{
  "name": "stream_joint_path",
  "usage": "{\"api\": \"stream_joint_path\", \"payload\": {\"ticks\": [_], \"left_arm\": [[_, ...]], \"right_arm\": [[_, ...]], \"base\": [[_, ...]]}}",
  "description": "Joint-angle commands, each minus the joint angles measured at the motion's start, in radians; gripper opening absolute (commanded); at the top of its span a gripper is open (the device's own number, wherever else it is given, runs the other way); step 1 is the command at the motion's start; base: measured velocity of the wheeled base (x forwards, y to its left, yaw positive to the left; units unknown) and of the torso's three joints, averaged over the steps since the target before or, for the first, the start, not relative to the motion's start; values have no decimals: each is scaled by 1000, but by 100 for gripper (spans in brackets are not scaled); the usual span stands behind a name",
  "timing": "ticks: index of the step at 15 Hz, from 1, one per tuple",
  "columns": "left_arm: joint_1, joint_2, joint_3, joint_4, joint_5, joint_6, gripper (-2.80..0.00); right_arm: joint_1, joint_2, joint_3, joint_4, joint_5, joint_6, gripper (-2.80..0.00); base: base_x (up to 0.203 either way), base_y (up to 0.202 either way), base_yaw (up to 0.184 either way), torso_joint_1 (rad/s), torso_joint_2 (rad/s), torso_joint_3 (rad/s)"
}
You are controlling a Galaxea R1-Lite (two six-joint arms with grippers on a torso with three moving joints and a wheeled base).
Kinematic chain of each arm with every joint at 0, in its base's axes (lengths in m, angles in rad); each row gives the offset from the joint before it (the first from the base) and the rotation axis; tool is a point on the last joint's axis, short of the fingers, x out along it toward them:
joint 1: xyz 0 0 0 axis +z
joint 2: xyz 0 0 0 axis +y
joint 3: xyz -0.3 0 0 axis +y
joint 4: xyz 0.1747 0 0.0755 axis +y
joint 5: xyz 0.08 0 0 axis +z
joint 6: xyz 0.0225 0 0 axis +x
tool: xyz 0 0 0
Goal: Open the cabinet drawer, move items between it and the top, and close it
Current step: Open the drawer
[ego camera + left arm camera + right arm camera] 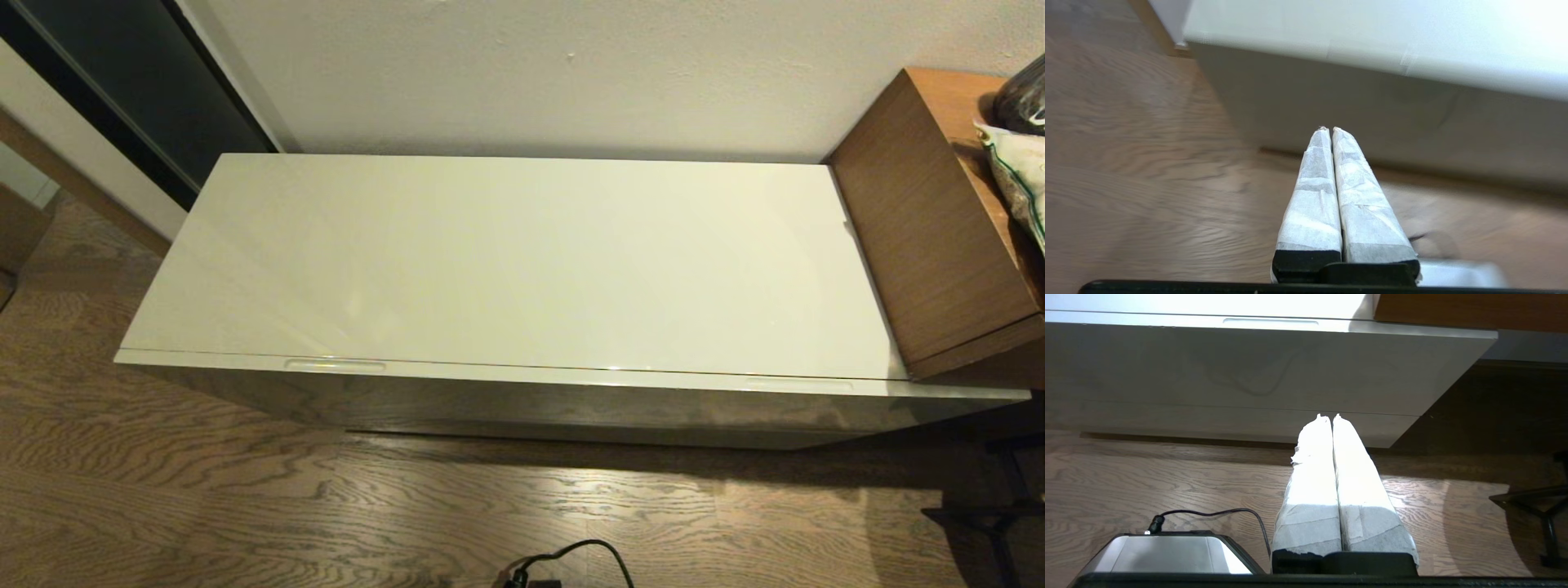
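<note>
The cabinet's glossy cream top (522, 261) lies bare in the head view. Its pale grey-beige drawer front (522, 404) sits flush under the top, closed; it also shows as the drawer front (1241, 367) in the right wrist view. No tissue packet or slippers are in view. Neither arm shows in the head view. My left gripper (1329, 129) hangs shut over the wood floor, in front of the cabinet's left end (1331, 102). My right gripper (1327, 416) is shut too, low over the floor, facing the drawer's right part. Both hold nothing.
A taller brown wooden unit (931, 237) abuts the cabinet's right end, with bags (1020, 147) on it. A black cable (571, 559) lies on the floor in front of the cabinet. The robot's base (1167, 555) shows beside the right gripper. A dark stand (1535, 506) is at right.
</note>
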Motion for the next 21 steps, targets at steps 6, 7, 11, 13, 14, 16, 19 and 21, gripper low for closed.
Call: {"api": "stream_joint_path", "payload": {"ticks": [6, 7, 11, 13, 14, 16, 19, 21], "left_arm": [[-1, 607, -528, 279, -50, -166, -280], [-1, 679, -559, 290, -78, -170, -280], [-7, 980, -698, 303, -195, -166, -280], [-19, 1094, -719, 267, -210, -121, -280], [-25, 1141, -708, 225, -211, -90, -280], [-43, 1227, -669, 126, -201, -26, -280], [-65, 1323, -669, 75, -167, 25, -280], [-68, 1395, -688, 59, -163, 26, -280]], "right_arm": [[0, 1, 0, 0, -1, 1, -280], [0, 1, 0, 0, -1, 1, -280], [0, 1, 0, 0, -1, 1, -280], [0, 1, 0, 0, -1, 1, -280], [0, 1, 0, 0, -1, 1, -280], [0, 1, 0, 0, -1, 1, -280], [0, 1, 0, 0, -1, 1, -280], [0, 1, 0, 0, -1, 1, -280]], "base": [[0, 0, 0, 0, 0, 0], [0, 0, 0, 0, 0, 0], [0, 0, 0, 0, 0, 0], [0, 0, 0, 0, 0, 0], [0, 0, 0, 0, 0, 0], [0, 0, 0, 0, 0, 0], [0, 0, 0, 0, 0, 0], [0, 0, 0, 0, 0, 0]]}}
